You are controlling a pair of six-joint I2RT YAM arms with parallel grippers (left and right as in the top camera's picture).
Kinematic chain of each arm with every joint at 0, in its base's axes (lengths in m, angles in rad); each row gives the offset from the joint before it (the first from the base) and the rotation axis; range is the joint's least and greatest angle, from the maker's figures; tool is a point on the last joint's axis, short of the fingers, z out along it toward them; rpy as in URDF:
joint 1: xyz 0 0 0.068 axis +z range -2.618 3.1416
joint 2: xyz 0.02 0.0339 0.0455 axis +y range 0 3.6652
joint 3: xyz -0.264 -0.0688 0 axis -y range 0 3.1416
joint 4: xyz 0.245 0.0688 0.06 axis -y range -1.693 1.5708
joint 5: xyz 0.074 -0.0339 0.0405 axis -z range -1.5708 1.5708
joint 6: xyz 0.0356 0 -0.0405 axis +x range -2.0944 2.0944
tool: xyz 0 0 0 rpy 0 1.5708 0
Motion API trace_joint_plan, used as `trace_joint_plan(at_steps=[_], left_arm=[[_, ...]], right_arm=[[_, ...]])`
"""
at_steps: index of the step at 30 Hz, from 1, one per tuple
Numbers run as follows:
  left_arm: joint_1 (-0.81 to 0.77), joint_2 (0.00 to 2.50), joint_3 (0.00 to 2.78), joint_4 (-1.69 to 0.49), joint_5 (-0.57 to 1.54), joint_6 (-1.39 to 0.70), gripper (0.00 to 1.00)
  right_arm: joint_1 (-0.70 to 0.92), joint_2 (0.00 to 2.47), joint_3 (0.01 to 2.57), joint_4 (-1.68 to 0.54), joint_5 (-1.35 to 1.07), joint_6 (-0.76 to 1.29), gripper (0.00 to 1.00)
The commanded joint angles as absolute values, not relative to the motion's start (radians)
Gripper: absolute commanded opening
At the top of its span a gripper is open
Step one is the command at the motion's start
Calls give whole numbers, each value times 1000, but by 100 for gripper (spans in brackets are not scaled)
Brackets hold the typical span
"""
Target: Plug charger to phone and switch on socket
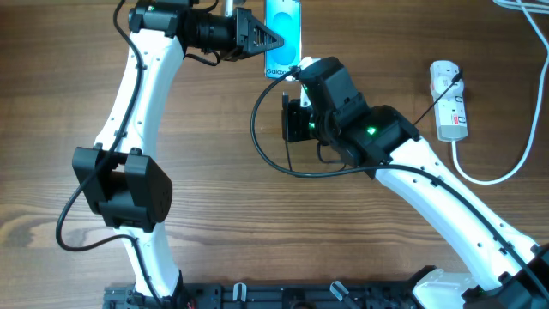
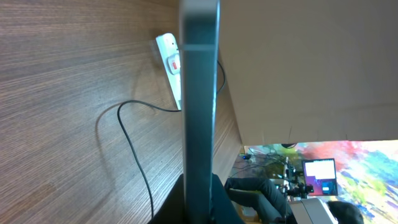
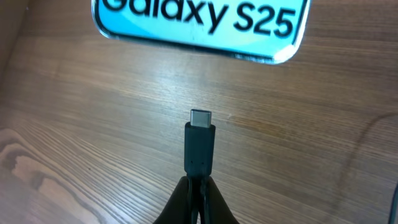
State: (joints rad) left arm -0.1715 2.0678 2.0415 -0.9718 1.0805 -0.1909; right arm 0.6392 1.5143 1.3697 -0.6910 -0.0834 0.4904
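While left tool [image 1: 273, 40] clamps phone [image 1: 283, 24] at table's [image 1: 214, 223] far edge, right tool [image 3: 198, 185] is closed on charger plug [image 3: 200, 146], tip just short of phone; socket [image 1: 449, 101] lies near right edge, well apart.

phone [image 1: 292, 26]: top end cut off at overhead view's edge | socket [image 1: 449, 101]: switch position too small to tell

Cyan phone [image 1: 292, 26], charger [image 3: 200, 146] tip near, socket [image 1: 449, 101] apart
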Motion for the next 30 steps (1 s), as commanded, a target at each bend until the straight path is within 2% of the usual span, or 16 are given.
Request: trace_joint_plan(at_steps=[1, 30], left_arm=[[-175, 2042, 2059, -969, 1132, -163, 4], [-190, 2042, 2059, -992, 1133, -134, 4]], right_arm=[[640, 1508, 1378, -660, -92, 496, 4], [590, 1508, 1378, -641, -191, 474, 5]])
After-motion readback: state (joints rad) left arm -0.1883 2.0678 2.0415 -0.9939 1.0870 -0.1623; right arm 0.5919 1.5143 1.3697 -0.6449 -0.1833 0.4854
